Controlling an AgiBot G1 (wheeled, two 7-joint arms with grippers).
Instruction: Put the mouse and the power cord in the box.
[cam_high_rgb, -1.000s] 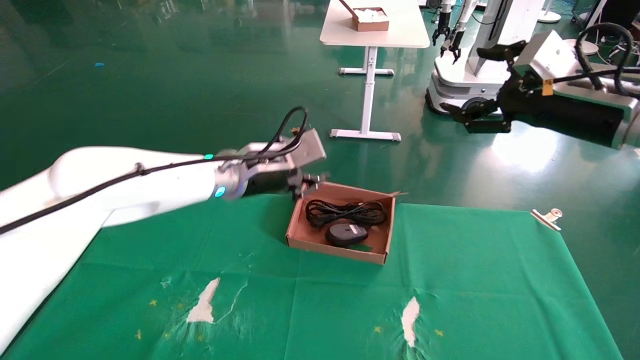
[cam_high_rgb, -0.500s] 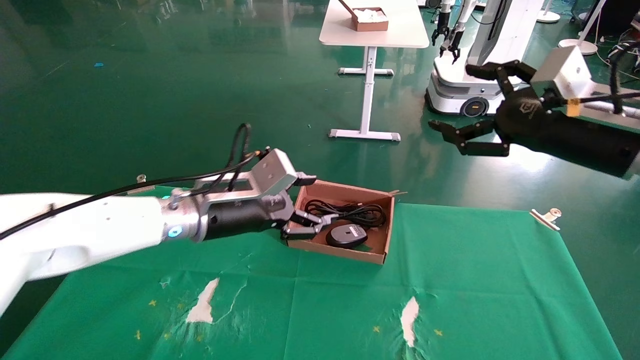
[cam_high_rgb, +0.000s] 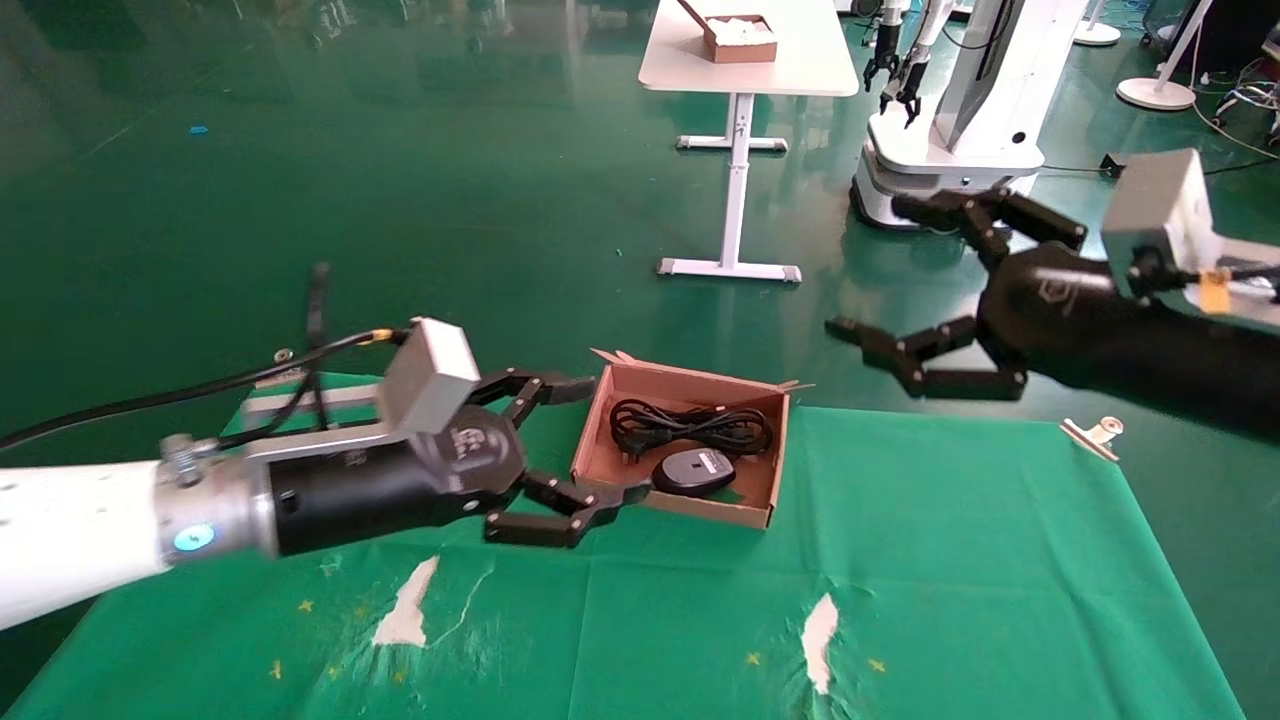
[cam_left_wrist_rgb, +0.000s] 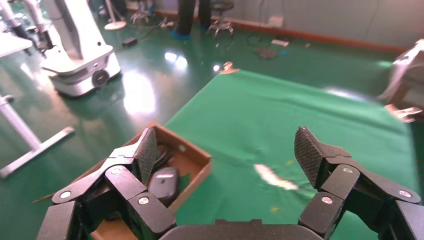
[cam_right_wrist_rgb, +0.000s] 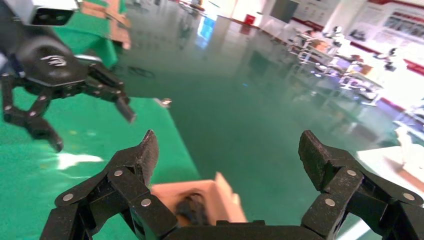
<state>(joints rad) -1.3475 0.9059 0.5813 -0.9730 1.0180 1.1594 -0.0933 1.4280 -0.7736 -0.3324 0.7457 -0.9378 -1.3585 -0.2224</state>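
While both arms hang free, each view reads as follows.

Head view, box: the box (cam_high_rgb: 756, 494) sits at the cloth's far edge, with the mouse (cam_high_rgb: 694, 470) at its 6 o'clock and the power cord (cam_high_rgb: 690, 424) at its 12 o'clock; the mouse's white label is unreadable.
Head view, room: green cloth (cam_high_rgb: 950, 560) lies bare toward 3 o'clock.
Head view, arms: the left gripper (cam_high_rgb: 590, 441) is at the box's 9 o'clock, fingers spread, holding nothing; the right gripper (cam_high_rgb: 868, 268) is raised at 2 o'clock, likewise spread.

Left wrist view: fingers (cam_left_wrist_rgb: 148, 153) apart, box (cam_left_wrist_rgb: 197, 165) and mouse (cam_left_wrist_rgb: 164, 183) beyond.

Right wrist view: fingers (cam_right_wrist_rgb: 145, 155) apart, box (cam_right_wrist_rgb: 172, 192) beyond; left gripper (cam_right_wrist_rgb: 90, 127) opposite.
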